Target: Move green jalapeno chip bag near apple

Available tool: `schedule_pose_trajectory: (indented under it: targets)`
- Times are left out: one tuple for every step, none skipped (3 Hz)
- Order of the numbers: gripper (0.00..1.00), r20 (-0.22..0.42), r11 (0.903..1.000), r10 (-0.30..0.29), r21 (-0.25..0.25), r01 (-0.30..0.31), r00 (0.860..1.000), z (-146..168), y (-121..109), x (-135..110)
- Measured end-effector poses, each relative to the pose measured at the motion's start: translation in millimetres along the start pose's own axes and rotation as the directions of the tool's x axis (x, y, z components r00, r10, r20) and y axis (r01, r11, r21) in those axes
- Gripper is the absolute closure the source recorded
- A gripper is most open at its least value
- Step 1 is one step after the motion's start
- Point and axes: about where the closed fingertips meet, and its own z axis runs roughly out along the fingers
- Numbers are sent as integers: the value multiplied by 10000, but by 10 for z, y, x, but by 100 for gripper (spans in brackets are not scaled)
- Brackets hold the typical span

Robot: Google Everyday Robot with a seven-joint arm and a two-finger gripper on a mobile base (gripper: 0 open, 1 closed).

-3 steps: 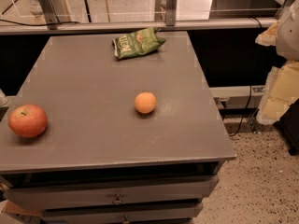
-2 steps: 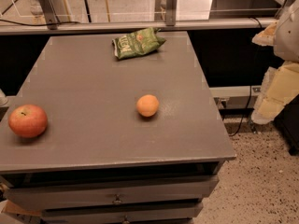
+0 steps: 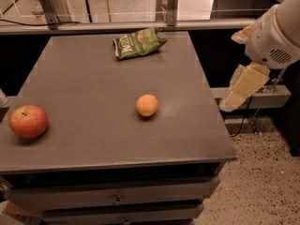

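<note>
Grey worktop (image 3: 93, 78): crinkly green foil chip bag (image 3: 138, 42) is set far from round red apple (image 3: 28, 121), task unstarted; pincer (image 3: 239, 90) is held off rt edge, wide open.

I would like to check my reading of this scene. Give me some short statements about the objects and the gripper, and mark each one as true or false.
1. The green jalapeno chip bag lies near the far edge of the table. True.
2. The apple touches the chip bag. False: the apple sits at the near left of the table, far apart from the bag.
3. A small orange fruit lies near the middle of the table. True.
4. The gripper is over the chip bag. False: it hangs off the table's right side, away from the bag.
5. In the picture, the apple is to the right of the orange fruit. False: it is to the left.
</note>
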Motion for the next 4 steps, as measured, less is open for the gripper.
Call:
schedule_pose_trajectory:
  targets:
    - [0, 808, 9985, 155, 516, -198, 9966, 277, -315, -198]
    - [0, 1277, 9963, 252, 781, -354, 9915, 565, -611, -411]
    - [0, 1852, 9961, 445, 672, -579, 9817, 938, -866, -737]
    - [0, 1852, 9961, 446, 670, -579, 9817, 938, -865, -739]
